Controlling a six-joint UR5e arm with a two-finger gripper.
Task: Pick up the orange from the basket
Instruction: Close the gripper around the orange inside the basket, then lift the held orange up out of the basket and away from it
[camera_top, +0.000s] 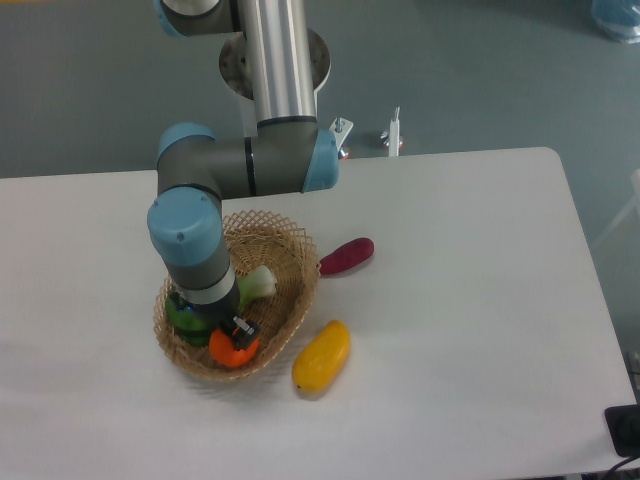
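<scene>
Down inside the basket (290, 250) the hand (236, 340) sat low over the orange (232, 351), its dark tip pressed against the top of the fruit. Only the upper part of the fingers showed beneath the grey wrist, so I could not tell whether they were apart or clamped on the fruit. The orange lay at the front of the basket, against the near wall, and most of its bright round face showed below the hand.

Just behind the orange, at the basket's left side, lay the leafy green end of a vegetable, half hidden by the wrist. The same vegetable's pale green-white stalk (258, 283) rested at the middle of the basket, to the right of the wrist and leaning toward the far rim.

The basket stood on the white bench (450, 330). Outside the basket, near its front right rim, lay a yellow mango-shaped fruit (321, 357), close to the weave but apart from it. A dark purple-red vegetable (347, 256) lay just beside the basket's right rim, farther back than the yellow fruit.

The arm (280, 70) came down from above the back of the basket, bent at a blue-capped elbow and dropped straight into the basket.
</scene>
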